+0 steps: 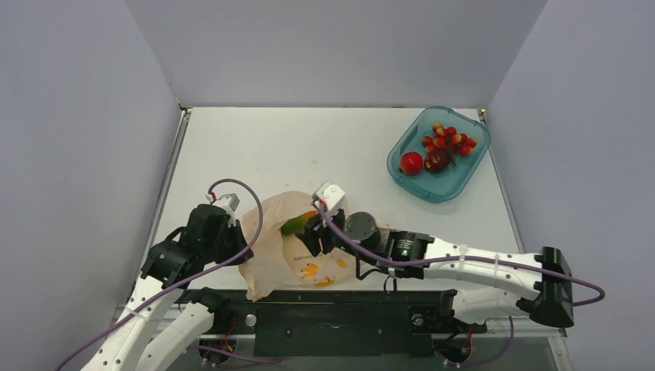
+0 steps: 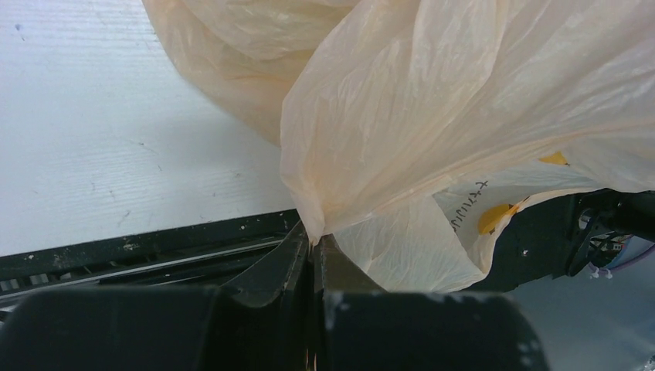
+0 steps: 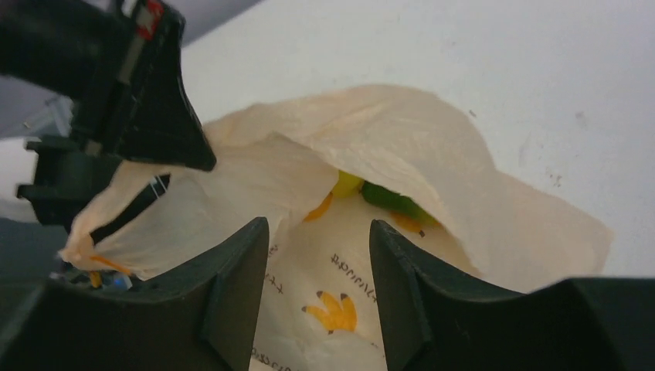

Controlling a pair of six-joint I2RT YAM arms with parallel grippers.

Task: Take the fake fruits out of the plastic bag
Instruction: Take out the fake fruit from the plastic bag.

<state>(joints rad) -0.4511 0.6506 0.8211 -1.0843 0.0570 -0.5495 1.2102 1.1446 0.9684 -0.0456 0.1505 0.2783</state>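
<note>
My left tool (image 2: 313, 238) is clenched on a fold of the plastic bag (image 1: 272, 251), which sits at the near edge of the counter (image 1: 309, 147). My right tool (image 3: 318, 228) is released, its fingers spread at the bag's mouth, where I can see the orange-green mango shape (image 1: 295, 225) inside. The berry cluster (image 1: 448, 137), red ball (image 1: 412, 162) and maroon fruit (image 1: 439, 159) lie in the teal tub (image 1: 452, 185) at the far right.

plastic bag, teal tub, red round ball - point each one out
plastic bag (image 1: 270, 259), top external view, on its crinkled left wall.
teal tub (image 1: 446, 184), top external view, on the bare floor by its near rim.
red round ball (image 1: 412, 162), top external view, on its middle.
</note>
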